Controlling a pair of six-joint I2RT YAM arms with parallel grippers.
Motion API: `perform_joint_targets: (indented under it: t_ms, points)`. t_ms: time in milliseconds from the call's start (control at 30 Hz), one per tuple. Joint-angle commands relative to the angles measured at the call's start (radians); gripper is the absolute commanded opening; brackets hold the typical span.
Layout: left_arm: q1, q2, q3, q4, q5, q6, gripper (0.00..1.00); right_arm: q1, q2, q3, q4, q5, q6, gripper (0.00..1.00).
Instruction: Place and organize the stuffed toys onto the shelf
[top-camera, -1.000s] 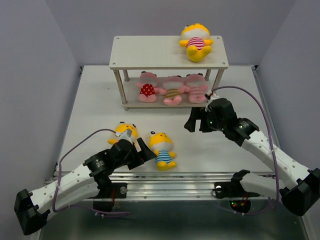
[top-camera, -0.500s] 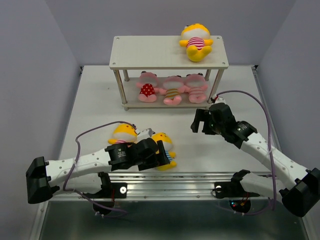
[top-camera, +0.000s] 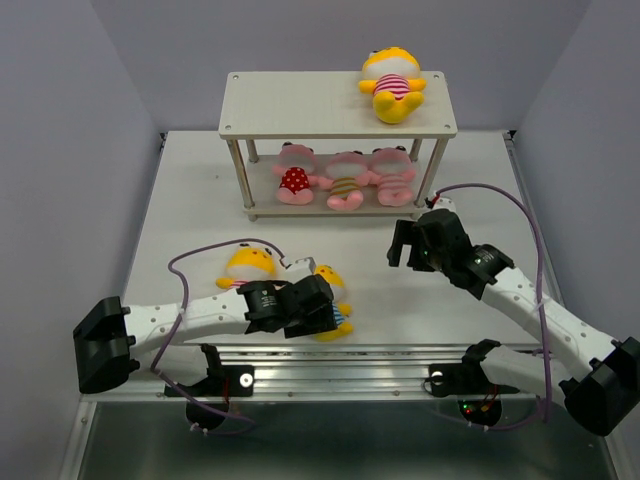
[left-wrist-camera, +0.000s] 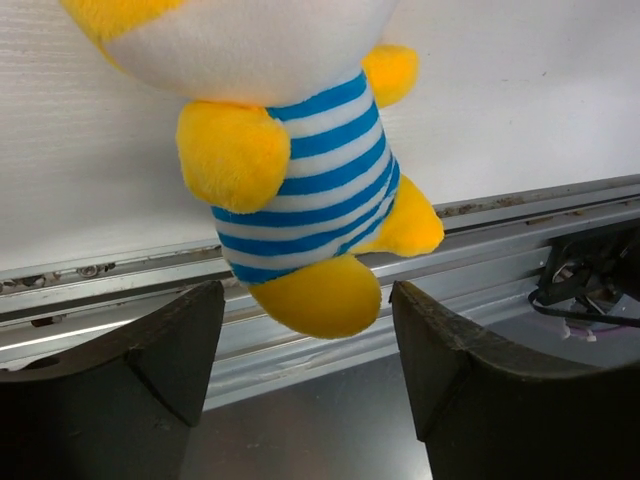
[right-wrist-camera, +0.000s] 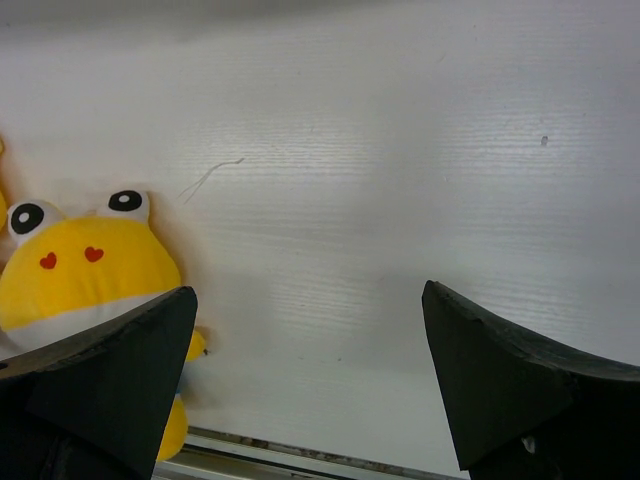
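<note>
Stuffed toy in blue stripes (top-camera: 326, 278), yellow-bodied, lies on its back on the tabletop (top-camera: 190, 200) close to the metal rail (top-camera: 380, 350) at the near edge. Its long axis runs near to far, head toward the shelf (top-camera: 300, 105) and feet toward the rail. The left hand (top-camera: 318, 308) hangs low over its lower half. In the left wrist view the two fingers (left-wrist-camera: 170, 350) stand on either side of the feet with a gap between each finger and the plush, so the hand is open and has hold of nothing. Just to the left a second yellow toy (top-camera: 248, 264) lies on the tabletop, head showing and body mostly hidden behind the left arm, so its direction cannot be told. The right hand (top-camera: 405, 245) hovers over bare tabletop near the shelf's right front leg, fingers (right-wrist-camera: 110, 370) spread wide with nothing between them. At the right end of the top board a yellow toy in pink stripes (top-camera: 392, 88) lies on its back, head to the back edge, feet to the front. On the lower board lie a red-dotted toy (top-camera: 294, 180), a brown-striped toy (top-camera: 346, 186) and a pink-striped toy (top-camera: 393, 180), side by side, feet to the front.
</note>
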Motion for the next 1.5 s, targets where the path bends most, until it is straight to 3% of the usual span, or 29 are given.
perform_joint_targets:
  t_ms: [0,100,133,333,433,467,700,1000,1167,1467]
  points:
    - [-0.007,0.007,0.032,0.018,-0.020,0.022,0.76,0.002,-0.023,-0.008,0.007,0.046,-0.003,1.00]
    - [-0.007,0.030,0.027,0.027,-0.020,0.023,0.65,0.002,-0.024,-0.013,0.006,0.052,-0.006,1.00]
    - [-0.007,0.034,0.022,0.030,-0.019,0.023,0.56,0.002,-0.024,-0.014,0.006,0.052,-0.006,1.00]
    - [-0.007,0.048,0.018,0.058,-0.014,0.031,0.46,0.002,-0.032,-0.022,0.004,0.070,-0.009,1.00]
    - [-0.007,0.057,0.019,0.055,-0.008,0.037,0.16,0.002,-0.040,-0.026,0.004,0.078,-0.009,1.00]
    - [-0.007,0.057,0.022,0.050,-0.008,0.042,0.00,0.002,-0.040,-0.028,0.004,0.079,-0.007,1.00]
    - [-0.007,-0.027,0.099,0.025,-0.115,0.194,0.00,0.002,-0.064,-0.042,0.004,0.105,-0.003,1.00]
    - [-0.007,-0.283,0.217,0.048,-0.265,0.392,0.00,0.002,-0.101,-0.074,0.004,0.200,0.056,1.00]
    - [-0.007,-0.300,0.333,0.015,-0.378,0.456,0.00,0.002,-0.118,-0.092,0.004,0.262,0.077,1.00]
    - [0.010,-0.214,0.642,0.082,-0.565,0.724,0.00,0.002,-0.156,-0.085,0.004,0.286,0.076,1.00]
